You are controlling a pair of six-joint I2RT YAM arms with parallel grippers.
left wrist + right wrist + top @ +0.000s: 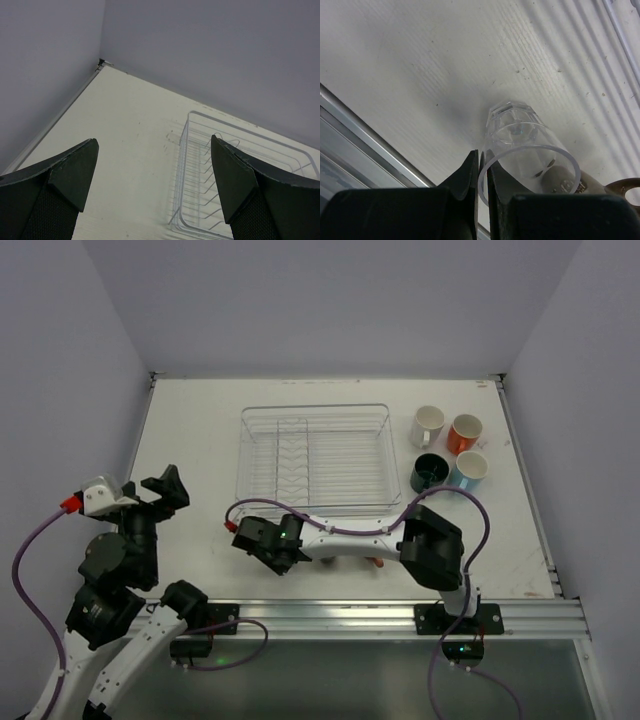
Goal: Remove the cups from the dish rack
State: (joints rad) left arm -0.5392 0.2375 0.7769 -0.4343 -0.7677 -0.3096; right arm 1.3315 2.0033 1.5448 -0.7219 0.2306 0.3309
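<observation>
Rack (315,455): looked empty. Four mugs (464,432) stood at its 3 o'clock. Right gripper (481,167) pinched a clear tumbler (525,150) by its rim (last item, seemingly); left gripper (155,150) gaped wide.

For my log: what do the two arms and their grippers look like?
The left arm and right arm have black joint housings and white links. Each trails a purple cable with a red plug. A small green light glows near the right wrist. The left gripper has dark wedge fingers with mesh-textured pads.

Open table (190,435) left of dish rack (345,465)
</observation>
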